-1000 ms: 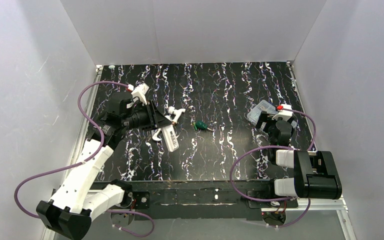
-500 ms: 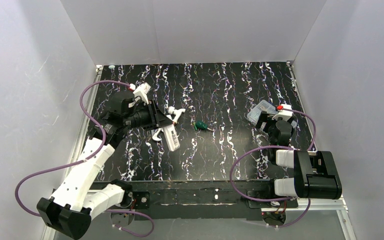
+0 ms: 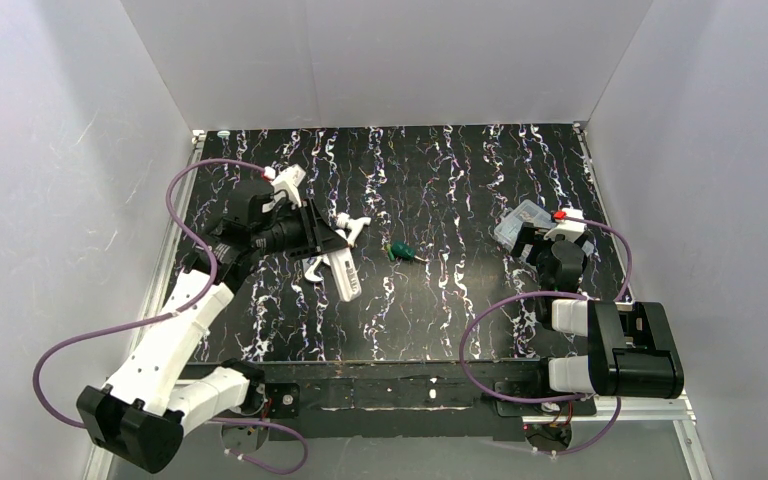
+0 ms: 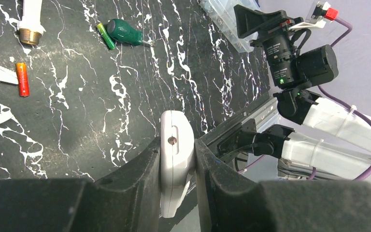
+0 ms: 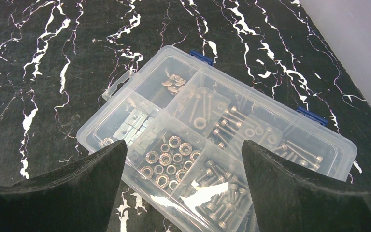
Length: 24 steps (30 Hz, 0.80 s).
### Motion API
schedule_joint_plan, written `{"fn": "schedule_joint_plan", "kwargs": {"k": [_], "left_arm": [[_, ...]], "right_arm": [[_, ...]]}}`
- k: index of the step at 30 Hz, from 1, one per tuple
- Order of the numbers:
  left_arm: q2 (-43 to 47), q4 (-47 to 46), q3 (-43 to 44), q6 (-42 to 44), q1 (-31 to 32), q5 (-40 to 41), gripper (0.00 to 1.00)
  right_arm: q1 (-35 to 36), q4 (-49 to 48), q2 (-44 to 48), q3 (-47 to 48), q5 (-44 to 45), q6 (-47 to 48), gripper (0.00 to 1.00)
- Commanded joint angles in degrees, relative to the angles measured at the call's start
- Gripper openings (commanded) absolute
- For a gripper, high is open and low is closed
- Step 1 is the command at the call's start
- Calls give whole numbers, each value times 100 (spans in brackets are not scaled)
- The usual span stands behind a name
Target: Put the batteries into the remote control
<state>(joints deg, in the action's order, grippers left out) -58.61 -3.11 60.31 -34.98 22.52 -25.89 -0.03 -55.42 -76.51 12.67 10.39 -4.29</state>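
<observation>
Black marbled table (image 3: 440, 300): near its left edge our left gripper (image 4: 177, 147) clamps the remote (image 3: 346, 280) — two batteries lie nearby. Right gripper (image 5: 183, 159) gapes over the box (image 5: 212, 125). Next, we judge, turn the bay up.

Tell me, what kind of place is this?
Probably a robot test booth in a lab: plain white walls around a black marbled table, two robot arms bolted at its edge, a clear box of screws and nuts.

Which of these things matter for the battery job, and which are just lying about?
For the job:
remote control, clamped in the left gripper
two batteries, one red-orange and one green

Lying about:
green-handled screwdriver
clear compartment box
brass fitting
</observation>
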Motion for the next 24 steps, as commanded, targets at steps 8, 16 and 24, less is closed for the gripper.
{"fn": "schedule_joint_plan", "kwargs": {"k": [8,16,24], "left_arm": [[-247,-392,67,-140,78,-188,0],[-660,-516,365,-150,84,-374,0],[-788,-548,429,-82,86,-499,0]], "right_arm": [[-33,-171,48,191,108,-2,98],[-39,-200,40,175,101,-8,98],[-42,-159,48,190,108,-10,98]]}}
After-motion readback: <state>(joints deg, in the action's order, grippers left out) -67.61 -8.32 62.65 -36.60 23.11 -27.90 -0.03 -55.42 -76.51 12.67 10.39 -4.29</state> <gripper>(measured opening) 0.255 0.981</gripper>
